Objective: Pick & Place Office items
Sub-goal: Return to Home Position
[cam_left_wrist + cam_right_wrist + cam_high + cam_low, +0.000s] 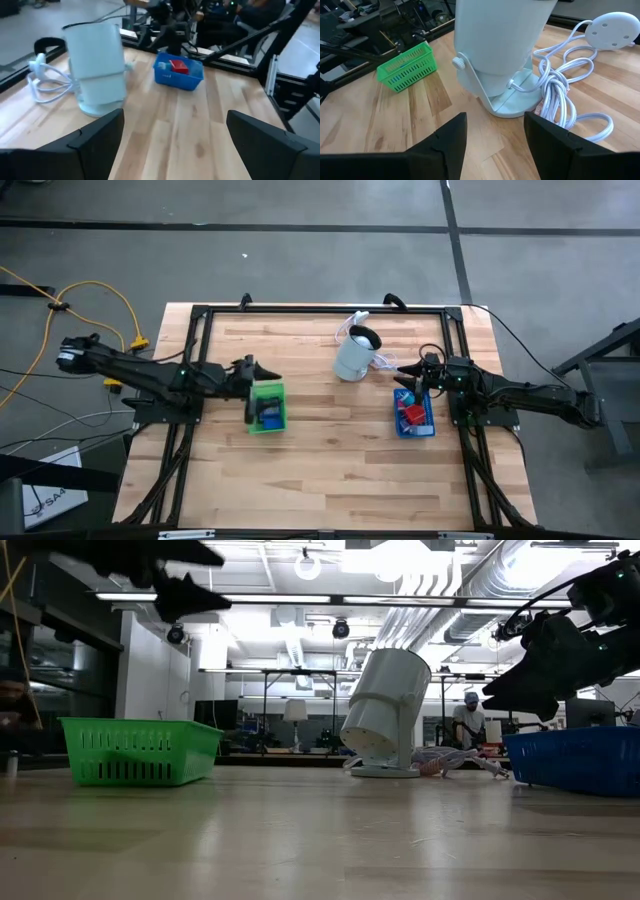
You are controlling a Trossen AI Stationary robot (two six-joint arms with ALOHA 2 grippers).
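Blue office items [269, 417] lie in the green tray [266, 392] left of the table's middle. Red and blue office items [411, 415] lie in the blue tray [427, 423] on the right; a red one [178, 66] shows in the left wrist view. My left gripper [246, 370] hovers open and empty over the green tray's far end, high above the table in the low view [185, 595]. My right gripper [418, 376] hangs open over the blue tray's far end, nothing between its fingers [447, 135].
A pale cylindrical appliance [356, 353] stands tilted on its foot between the trays toward the far edge, its white cord [555, 85] coiled beside it. A black frame [320, 308] runs round the table. Bare wood [330, 470] lies toward the near edge.
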